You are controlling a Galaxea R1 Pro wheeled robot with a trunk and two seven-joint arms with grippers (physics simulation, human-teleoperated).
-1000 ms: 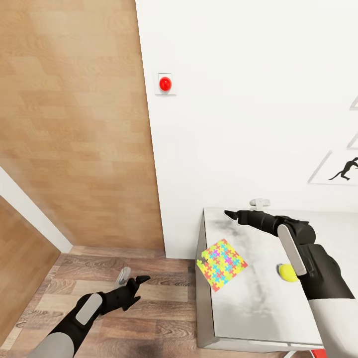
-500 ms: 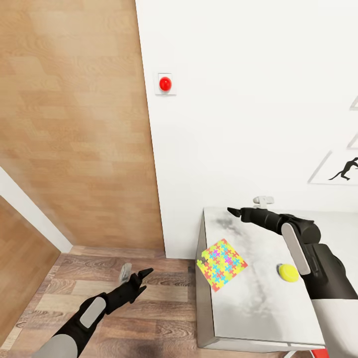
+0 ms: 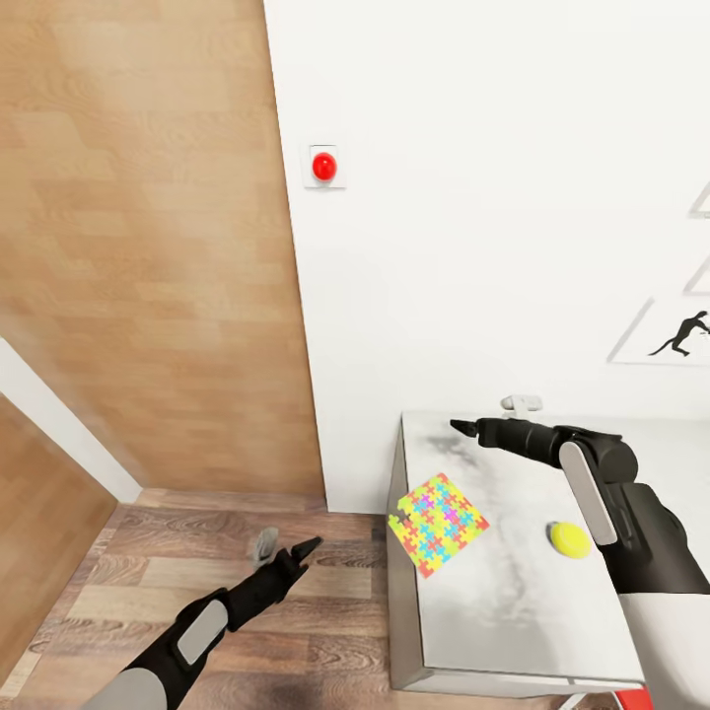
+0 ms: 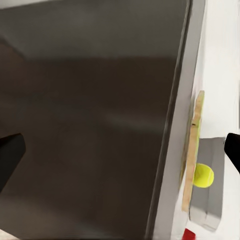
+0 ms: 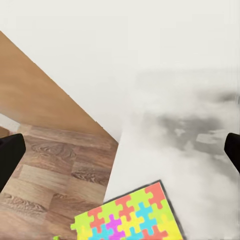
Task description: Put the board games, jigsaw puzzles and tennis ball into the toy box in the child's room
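A puzzle (image 3: 439,525) is lying flat on the grey worktop (image 3: 513,611), one corner poking just over the worktop's near-left edge, and the ball (image 3: 570,538) is sitting on the same surface, well apart from it on the side toward the right arm. The right gripper (image 3: 488,416) is hovering over the worktop's far end near the white wall (image 3: 493,197), beyond the puzzle, touching nothing; its jaws are standing spread with nothing between them, and in the right wrist view the dark fingertips (image 5: 10,157) are showing at both sides with the puzzle (image 5: 132,217) lying below them. The left gripper (image 3: 286,544) is hanging low over the plank floor (image 3: 148,592), off the worktop's left side, in front of the brown door (image 3: 148,247); its jaws are also standing wide apart and empty. In the left wrist view the puzzle (image 4: 195,150) is appearing edge-on and the ball (image 4: 203,175) is just beside it. A red button (image 3: 323,166) is sitting on the wall by the door, and a black silhouette (image 3: 680,335) is showing farther right.
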